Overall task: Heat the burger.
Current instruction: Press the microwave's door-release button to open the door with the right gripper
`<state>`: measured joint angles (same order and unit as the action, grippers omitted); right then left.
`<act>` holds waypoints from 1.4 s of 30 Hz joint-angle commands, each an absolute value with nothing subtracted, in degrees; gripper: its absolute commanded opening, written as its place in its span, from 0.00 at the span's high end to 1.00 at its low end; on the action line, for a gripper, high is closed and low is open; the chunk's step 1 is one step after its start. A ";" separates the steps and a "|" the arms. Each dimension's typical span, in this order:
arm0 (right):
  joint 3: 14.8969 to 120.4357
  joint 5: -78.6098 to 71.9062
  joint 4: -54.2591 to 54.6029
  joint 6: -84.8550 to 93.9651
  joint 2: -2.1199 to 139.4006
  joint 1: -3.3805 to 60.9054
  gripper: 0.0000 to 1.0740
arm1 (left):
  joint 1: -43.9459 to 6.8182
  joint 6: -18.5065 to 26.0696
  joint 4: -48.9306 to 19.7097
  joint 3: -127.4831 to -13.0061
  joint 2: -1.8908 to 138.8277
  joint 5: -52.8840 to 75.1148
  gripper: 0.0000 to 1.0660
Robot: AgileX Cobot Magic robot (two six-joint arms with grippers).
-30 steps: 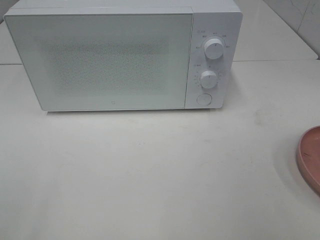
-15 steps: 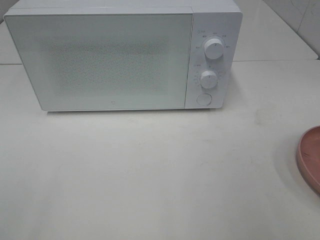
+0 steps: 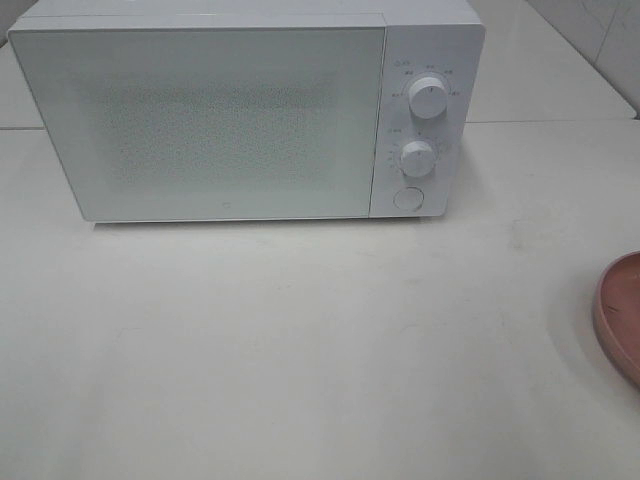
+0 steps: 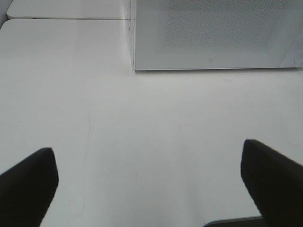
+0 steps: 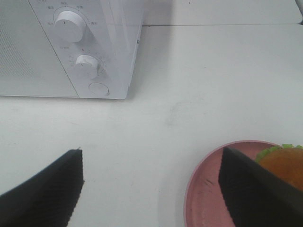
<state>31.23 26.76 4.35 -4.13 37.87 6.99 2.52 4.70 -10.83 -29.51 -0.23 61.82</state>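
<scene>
Since the big white microwave oven (image 3: 230, 120) in the upper half of the high view has its door shut, the job looks like it is only at the start. The tall burger with the golden-brown bun and green lettuce (image 5: 284, 163) sits on the round pink plate (image 3: 622, 315). The plate peeks in at the right edge of that view, well apart from the oven. The left pincer (image 4: 147, 161) is wide open over the bare white surface (image 3: 300, 350) and holds nothing. The right pincer (image 5: 151, 158) is wide open too, empty, near the plate. I think the next move is to open the door, maybe with the round button (image 3: 407, 198) under the two knobs, so the burger can go in.
</scene>
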 commanded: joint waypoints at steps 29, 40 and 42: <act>20.45 -13.18 4.01 -3.78 59.70 6.88 0.29 | 2.75 4.47 -11.17 -29.51 -1.55 61.31 0.08; 12.26 -36.33 6.02 -1.15 62.68 7.96 0.29 | 2.75 4.47 -11.17 -29.51 -1.55 61.31 0.08; 12.26 -38.62 8.14 0.46 64.57 10.03 0.29 | 2.75 4.47 -11.17 -29.51 -1.55 61.31 0.08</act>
